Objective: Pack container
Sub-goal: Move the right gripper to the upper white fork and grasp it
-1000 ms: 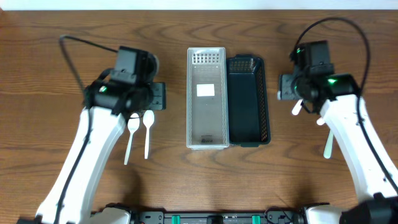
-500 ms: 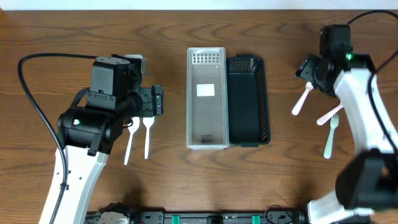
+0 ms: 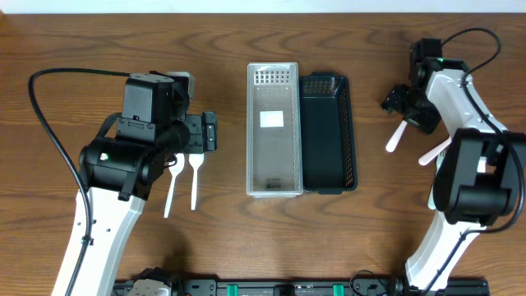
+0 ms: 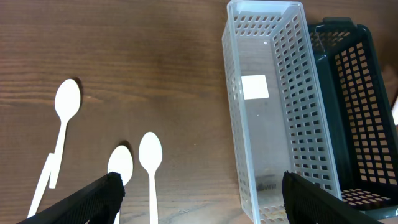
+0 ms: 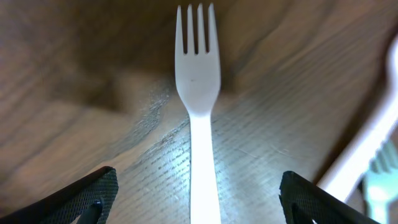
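Fork (image 5: 198, 81), white plastic, is lying flat on the table (image 5: 74, 74) squarely between the fingers of your right pincer (image 5: 198, 177). Its long axis is running straight away from the pincer, tines at the far end, handle pointing back toward the wrist, so the fingers are standing one on each side of the handle. That pincer is gaping wide and holding nothing. In my judgement a straight descent is all the pickup is asking for; no turning of the wrist appears needed.

Count on the right: three pieces are showing: this fork, a white handle (image 5: 364, 155) just beside it, and a pale green fork (image 5: 380, 177) at the frame's edge. Count on the left: three white spoons (image 4: 150, 155) are lying bowls away from your left pincer (image 4: 202, 186), which is likewise spread wide and empty, hovering over them. Containers: two, touching side by side, one clear bin (image 3: 271, 127) and one dark basket (image 3: 329, 131), both sitting empty of cutlery at the table's middle, between the arms. Your right arm is the nearer to the forks, your left to the spoons.
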Controlling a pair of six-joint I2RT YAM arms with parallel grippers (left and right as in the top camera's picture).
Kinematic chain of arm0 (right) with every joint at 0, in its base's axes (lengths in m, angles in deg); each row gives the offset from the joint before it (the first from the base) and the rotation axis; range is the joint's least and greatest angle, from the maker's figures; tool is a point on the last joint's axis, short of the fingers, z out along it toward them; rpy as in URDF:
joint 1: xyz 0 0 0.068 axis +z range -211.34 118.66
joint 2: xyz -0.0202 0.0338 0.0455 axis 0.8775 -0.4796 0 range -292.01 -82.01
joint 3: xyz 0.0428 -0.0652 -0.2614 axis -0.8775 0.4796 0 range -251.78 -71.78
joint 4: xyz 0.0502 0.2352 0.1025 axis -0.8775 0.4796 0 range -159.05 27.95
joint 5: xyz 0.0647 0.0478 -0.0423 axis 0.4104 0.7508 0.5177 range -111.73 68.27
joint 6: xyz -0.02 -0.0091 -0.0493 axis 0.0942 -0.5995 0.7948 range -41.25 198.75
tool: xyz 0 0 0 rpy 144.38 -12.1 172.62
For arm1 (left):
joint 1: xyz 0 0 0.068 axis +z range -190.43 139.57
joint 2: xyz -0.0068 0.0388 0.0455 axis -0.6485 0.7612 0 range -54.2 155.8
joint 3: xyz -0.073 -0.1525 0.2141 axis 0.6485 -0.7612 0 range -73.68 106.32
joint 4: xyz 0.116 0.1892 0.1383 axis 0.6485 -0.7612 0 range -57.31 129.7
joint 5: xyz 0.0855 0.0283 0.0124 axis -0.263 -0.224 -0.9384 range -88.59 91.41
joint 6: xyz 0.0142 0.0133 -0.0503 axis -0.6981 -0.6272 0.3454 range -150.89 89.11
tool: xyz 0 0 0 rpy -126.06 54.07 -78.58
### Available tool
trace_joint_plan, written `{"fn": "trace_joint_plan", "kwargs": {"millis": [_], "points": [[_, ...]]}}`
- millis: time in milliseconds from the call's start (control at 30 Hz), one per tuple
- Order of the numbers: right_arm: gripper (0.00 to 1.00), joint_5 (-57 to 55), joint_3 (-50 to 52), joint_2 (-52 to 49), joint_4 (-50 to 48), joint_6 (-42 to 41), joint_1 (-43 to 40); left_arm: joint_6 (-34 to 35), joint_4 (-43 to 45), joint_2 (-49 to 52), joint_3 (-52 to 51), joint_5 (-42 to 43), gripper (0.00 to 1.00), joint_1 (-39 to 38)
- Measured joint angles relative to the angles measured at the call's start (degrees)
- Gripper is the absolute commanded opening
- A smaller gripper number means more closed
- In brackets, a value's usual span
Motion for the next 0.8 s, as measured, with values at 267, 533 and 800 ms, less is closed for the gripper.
{"fn": "trace_joint_plan", "kwargs": {"millis": [267, 533, 800], "points": [[0.88, 2.62, -0.02, -3.93, -1.03, 1.16, -0.02, 0.0, 0.0, 0.0, 0.0, 0.0, 0.84, 0.0], [0.81, 3.85, -0.13, -4.48, -1.64, 1.77, -1.22, 0.0, 0.0, 0.0, 0.0, 0.0, 0.84, 0.0], [0.38, 4.22, -0.15, -4.61, -2.08, 2.71, -3.39, 0.0, 0.0, 0.0, 0.0, 0.0, 0.84, 0.0]]}}
